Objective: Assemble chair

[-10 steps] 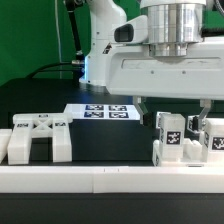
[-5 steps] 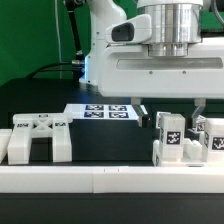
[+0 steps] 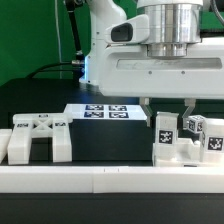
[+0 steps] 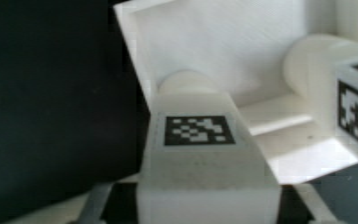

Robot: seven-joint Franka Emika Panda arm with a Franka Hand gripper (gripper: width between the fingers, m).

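A white upright chair part with a square tag (image 3: 165, 128) stands at the exterior view's right, among other white chair pieces (image 3: 212, 143). My gripper (image 3: 168, 110) hangs straight over it, and its two thin fingers (image 3: 149, 109) press on the part's two sides. In the wrist view the same tagged part (image 4: 199, 135) runs down into my gripper (image 4: 197, 205) and fills the gap between the fingers (image 4: 98, 203). Behind it lie a flat white slab (image 4: 185, 45) and a rounded white piece with a tag (image 4: 332, 80).
A chunky white chair part with tags (image 3: 38, 135) sits at the exterior view's left. The marker board (image 3: 105, 111) lies on the black table behind. A white ledge (image 3: 100, 180) runs along the front edge.
The fingers have come together from wide open onto the tagged part. The part has shifted slightly toward the exterior view's left.
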